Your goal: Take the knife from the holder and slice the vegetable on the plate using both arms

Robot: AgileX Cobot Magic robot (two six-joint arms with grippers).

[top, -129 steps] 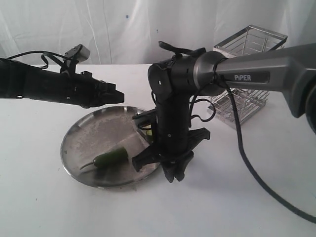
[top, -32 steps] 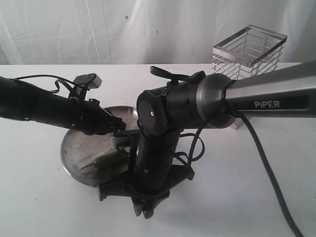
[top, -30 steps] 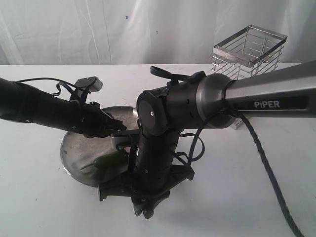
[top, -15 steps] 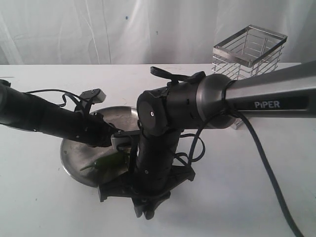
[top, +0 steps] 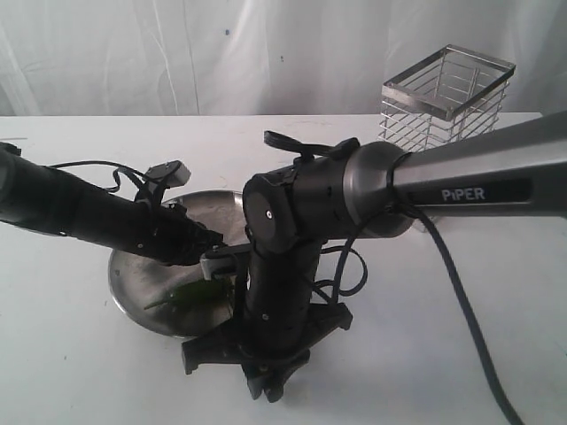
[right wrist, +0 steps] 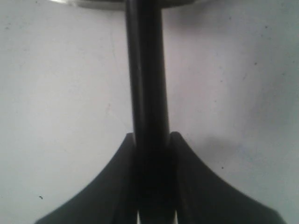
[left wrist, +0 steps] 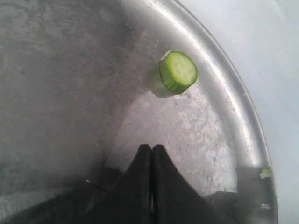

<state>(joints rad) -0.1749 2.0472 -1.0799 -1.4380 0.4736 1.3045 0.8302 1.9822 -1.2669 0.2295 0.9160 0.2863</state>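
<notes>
The steel plate [top: 131, 276] lies left of centre, with the green chilli [top: 193, 293] near its front, partly behind the right arm. In the left wrist view one cut green round [left wrist: 178, 71] rests near the plate's rim [left wrist: 236, 109]. My left gripper [left wrist: 152, 147] is shut with nothing between its fingers, low over the plate [top: 207, 243] just above the chilli. My right gripper [right wrist: 152, 138] is shut on the knife [right wrist: 145, 70], whose black length runs towards the plate edge; it hangs in front of the plate [top: 268, 382]. The wire holder [top: 446, 91] stands at the back right.
The thick right arm with its grey PiPER link [top: 461, 190] crosses the middle and hides the plate's right half. A cable [top: 461, 301] trails over the white table at the right. A white curtain closes the back.
My left arm has come down and in, from above the plate's back to low over the chilli. The right arm has dropped forward in front of the plate and sunk slightly lower.
</notes>
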